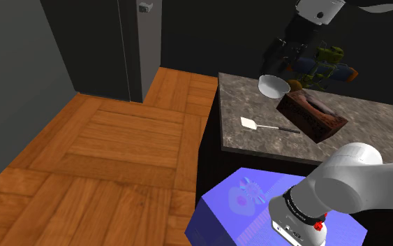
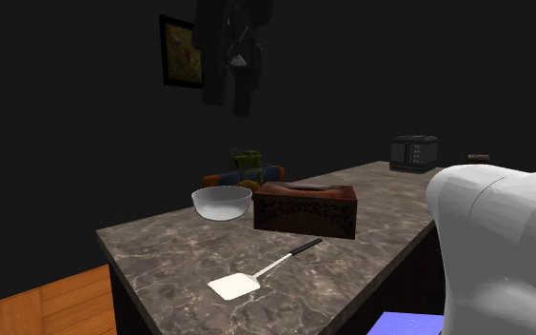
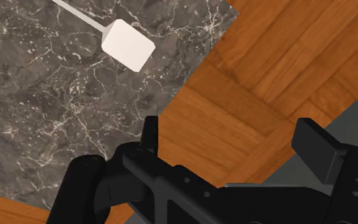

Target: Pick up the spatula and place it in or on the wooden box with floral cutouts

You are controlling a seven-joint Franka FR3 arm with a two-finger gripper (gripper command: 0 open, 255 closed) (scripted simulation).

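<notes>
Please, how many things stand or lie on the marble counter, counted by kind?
White spatula: 1
Pale bowl: 1
Dark wooden box: 1
Dark toaster-like appliance: 1
Small dark thing at the far end, kind unclear: 1
Total: 5
</notes>
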